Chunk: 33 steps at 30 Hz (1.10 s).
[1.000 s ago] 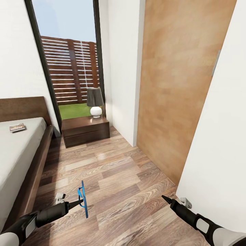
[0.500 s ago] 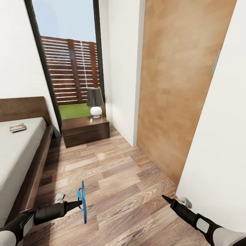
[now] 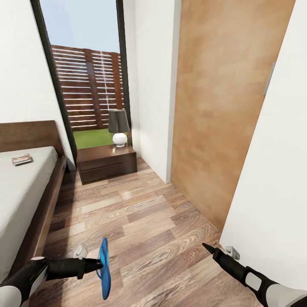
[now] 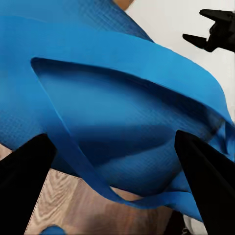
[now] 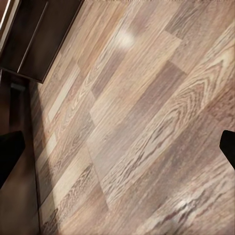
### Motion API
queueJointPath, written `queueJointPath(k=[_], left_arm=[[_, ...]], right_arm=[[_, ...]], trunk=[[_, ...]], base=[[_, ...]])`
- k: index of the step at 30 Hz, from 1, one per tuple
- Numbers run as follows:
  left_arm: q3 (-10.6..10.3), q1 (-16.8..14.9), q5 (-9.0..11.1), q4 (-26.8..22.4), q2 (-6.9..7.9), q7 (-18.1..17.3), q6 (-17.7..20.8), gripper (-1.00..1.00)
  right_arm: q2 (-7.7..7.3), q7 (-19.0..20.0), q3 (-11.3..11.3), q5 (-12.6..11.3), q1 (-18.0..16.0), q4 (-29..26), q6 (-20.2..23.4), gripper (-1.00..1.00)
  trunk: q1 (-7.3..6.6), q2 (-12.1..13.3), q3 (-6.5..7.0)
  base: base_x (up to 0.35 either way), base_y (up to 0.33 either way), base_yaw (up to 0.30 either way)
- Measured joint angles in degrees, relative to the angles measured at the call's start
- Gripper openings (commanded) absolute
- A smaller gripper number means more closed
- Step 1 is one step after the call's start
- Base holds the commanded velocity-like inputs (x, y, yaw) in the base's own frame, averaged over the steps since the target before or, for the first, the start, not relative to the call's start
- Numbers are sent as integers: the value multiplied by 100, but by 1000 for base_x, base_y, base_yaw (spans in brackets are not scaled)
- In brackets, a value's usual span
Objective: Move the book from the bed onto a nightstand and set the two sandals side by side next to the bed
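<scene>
- Bedding first: one low bed (image 3: 21,187) with light-grey mattress and dark wooden frame carried one small paperback book (image 3: 21,159) near the headboard, not yet moved.
- One dark-brown two-drawer nightstand (image 3: 106,164) with one lamp (image 3: 119,127) stood beside it.
- Left gripper (image 3: 99,267) pinched one bright blue sandal (image 3: 104,273) on edge above the floor, probably for placing bedside.
- Right gripper (image 3: 204,246): finger spacing unclear, nothing held.
</scene>
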Motion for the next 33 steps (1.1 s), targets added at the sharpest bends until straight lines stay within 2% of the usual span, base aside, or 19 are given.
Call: queueJointPath(k=[6, 11, 15, 17, 21, 23, 29, 31, 33], left_arm=[[-22, 0, -104, -78, 0, 23, -90, -100], [-33, 0, -126, -122, 20, 39, -111, -100], [-38, 0, -160, -346, 136, 65, -102, -100], [-39, 0, -213, -368, 168, 81, -96, -100], [-31, 0, -550, -401, 217, 141, -81, -100], [-23, 0, -624, -408, 223, 151, -81, -100], [-13, 0, -713, -429, 247, 280, -88, -100], [-13, 0, -726, -431, 276, 361, -89, -100], [-13, -1, -734, -437, 308, 431, -90, -100]], right_arm=[[-12, 0, -3, -5, 0, 0, 0, 100], [-14, 12, -2, -6, 0, 0, 0, 100], [-4, 184, 4, 18, 0, 0, 7, 100], [0, 205, 8, 18, 0, 0, 6, 100], [3, 234, 6, 5, 0, 0, 2, 100], [2, 239, 6, 2, 0, 0, 2, 100], [2, 273, 7, 0, 0, 0, 11, 100], [6, 361, 12, 0, 0, 0, 16, 100], [10, 621, 18, 4, 0, -1, 20, 100]], trunk=[[0, 0, 0], [52, -84, -102], [62, -89, -190], [67, -92, -235], [78, -97, -323], [83, -100, -368], [98, -108, -501], [103, -111, -545], [109, -113, -589]], base=[[0, 0, 0], [0, 0, 0], [0, 0, 0], [0, 0, 0], [0, 0, 0], [0, 0, 0], [0, 0, 0], [0, 0, 0], [0, 0, 0]])
